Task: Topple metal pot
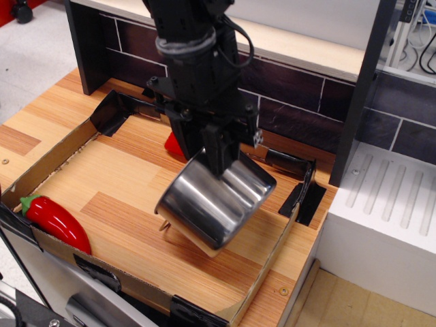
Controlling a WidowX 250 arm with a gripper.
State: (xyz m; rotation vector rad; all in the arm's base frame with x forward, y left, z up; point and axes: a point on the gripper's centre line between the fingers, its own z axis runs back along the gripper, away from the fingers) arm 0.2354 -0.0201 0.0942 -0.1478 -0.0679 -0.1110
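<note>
The metal pot [216,199] is tilting steeply over the wooden counter [102,184], its shiny side wall facing up and its base turned toward the lower right, with the lower edge resting on or just above the wood near the right side of the cardboard tray [269,262]. A thin wire handle is sticking out at its lower left. The hand [219,158] is coming down from above and is clamped on the pot's upper rim, its dark fingers closing together on the wall there. The black arm is rising straight up behind it toward the tiled back wall [300,92]. Just behind the arm, a small red object [174,145] is peeking out, mostly hidden. A red toy pepper [56,222] is lying well apart, at the tray's front left corner.
</note>
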